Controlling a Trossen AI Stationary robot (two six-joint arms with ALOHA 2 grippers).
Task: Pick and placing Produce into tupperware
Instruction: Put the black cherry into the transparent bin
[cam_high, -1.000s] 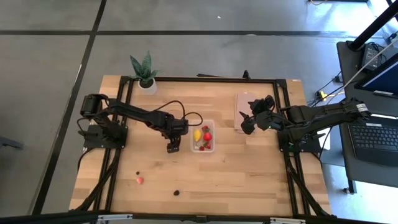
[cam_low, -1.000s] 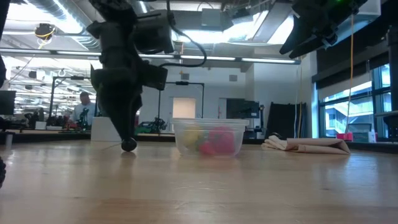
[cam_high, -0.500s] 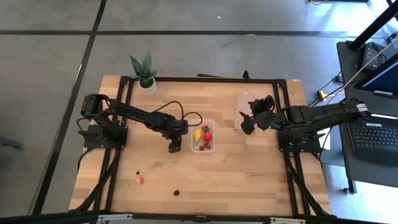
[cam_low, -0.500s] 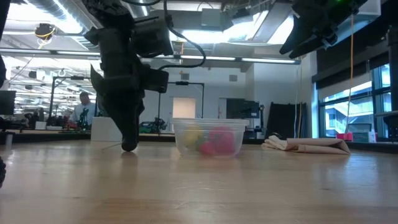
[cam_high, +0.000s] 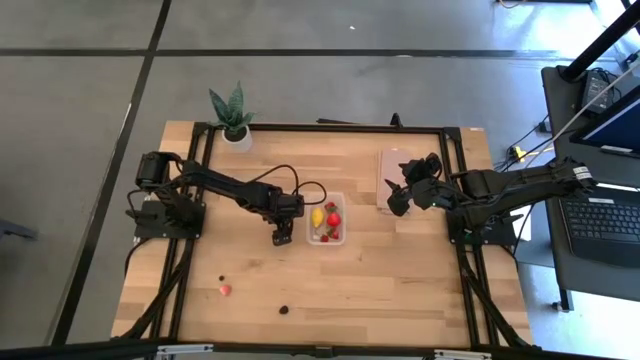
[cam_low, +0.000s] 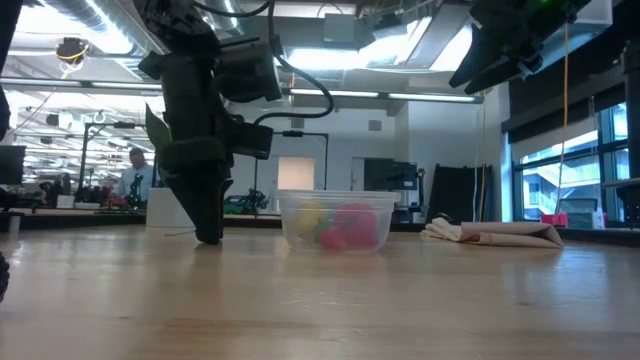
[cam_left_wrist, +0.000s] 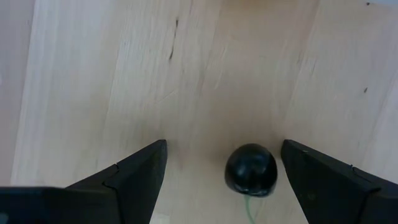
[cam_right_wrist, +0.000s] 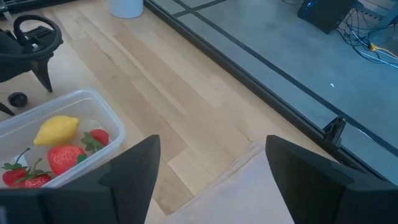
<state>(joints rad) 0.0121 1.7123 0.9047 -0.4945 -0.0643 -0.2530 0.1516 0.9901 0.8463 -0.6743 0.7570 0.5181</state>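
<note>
Near the desk's (cam_high: 400, 290) front edge, a dark berry (cam_high: 285, 309) at 6 o'clock and a pink piece (cam_high: 225, 290) at 7 o'clock are lying loose. At the centre, the left end effector (cam_high: 279, 240) is pointing down with fingers spread wide around another berry (cam_left_wrist: 251, 169), untouched, just at 9 o'clock of the container (cam_high: 326, 217) holding the lemon (cam_high: 317, 216) and strawberries (cam_high: 333, 219). At 3 o'clock, the right end effector (cam_high: 393, 189) is hovering wide open beside the pinkish folded cloth.

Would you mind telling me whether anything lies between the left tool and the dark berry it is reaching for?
Nothing visible does. The left tool is open straight above the dark berry, which lies on bare table between its fingers, touching neither. The tupperware sits just beside it.
</note>
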